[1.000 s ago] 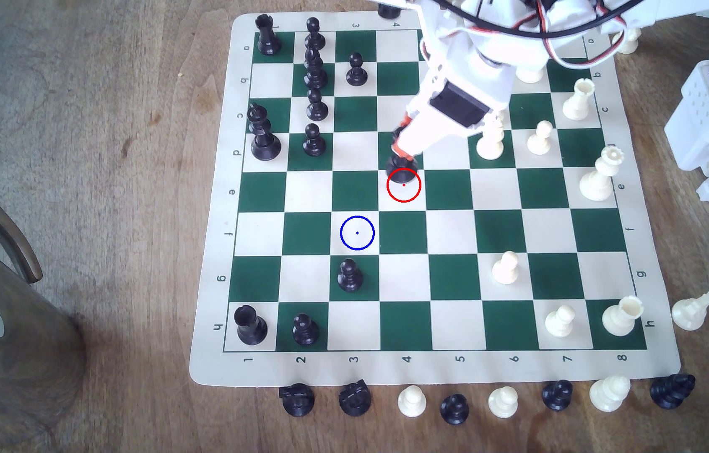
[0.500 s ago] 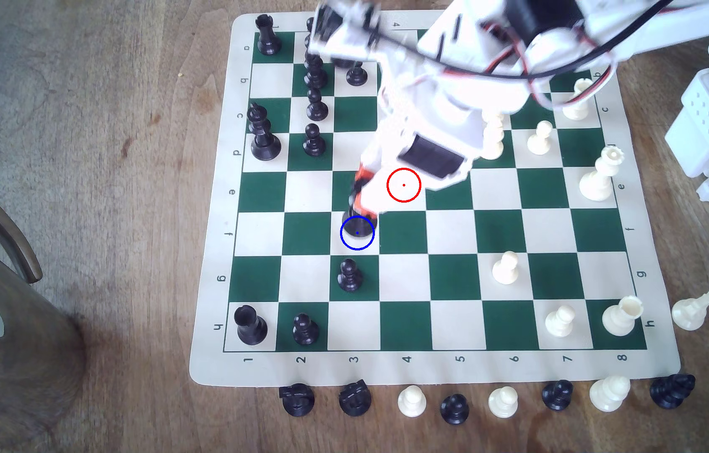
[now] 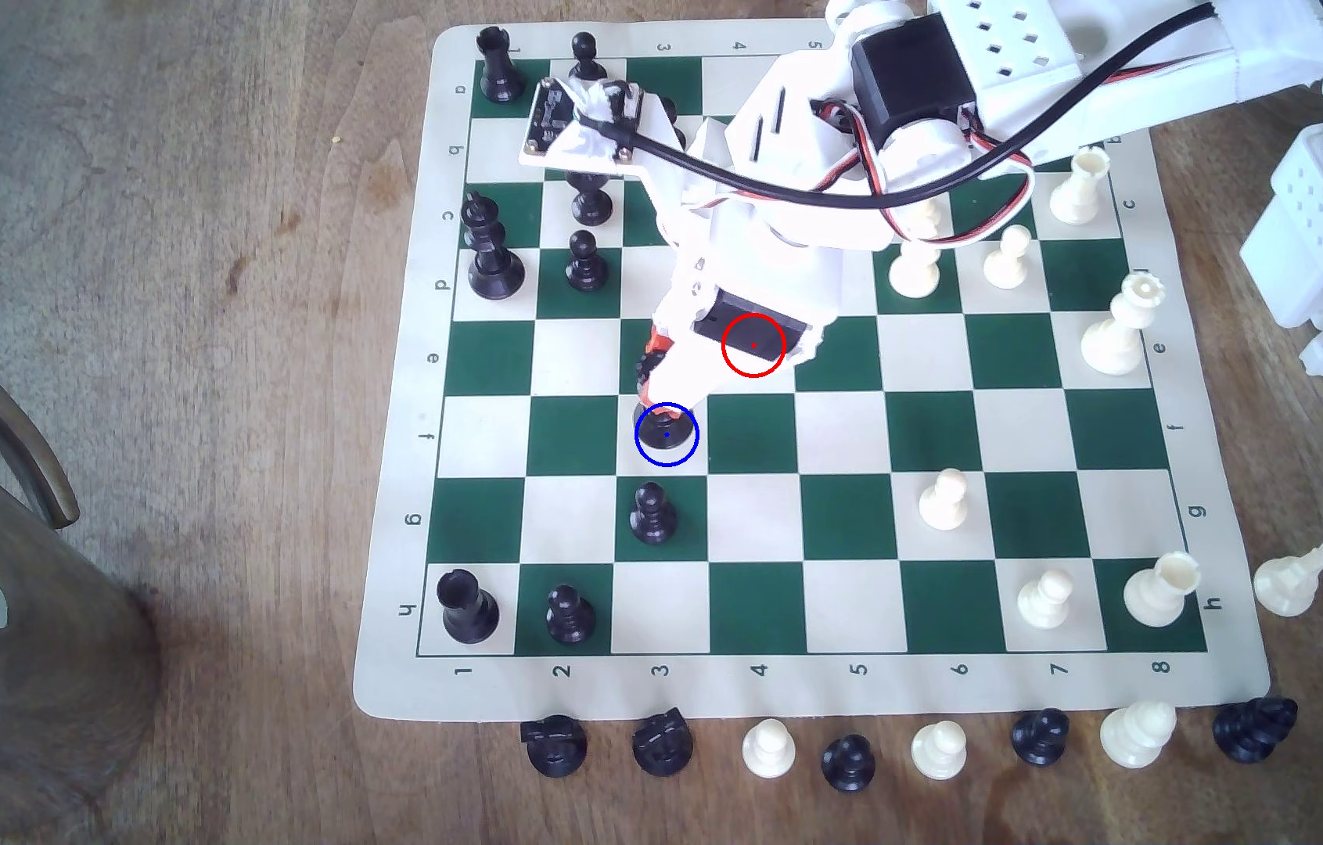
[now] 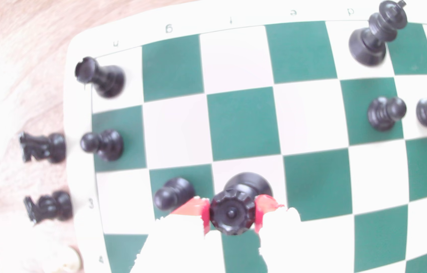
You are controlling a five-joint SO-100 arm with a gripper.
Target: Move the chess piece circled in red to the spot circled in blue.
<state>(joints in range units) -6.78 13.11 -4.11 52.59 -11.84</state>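
Wooden table [image 3: 194,244], chessboard [image 3: 845,520]: black queen [image 4: 233,212] on blue-ringed square [image 3: 667,455], gripper [image 4: 233,214] closed around its head; release outstanding.

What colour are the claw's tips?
Red-orange pads on the white claw, clearest in the wrist view.
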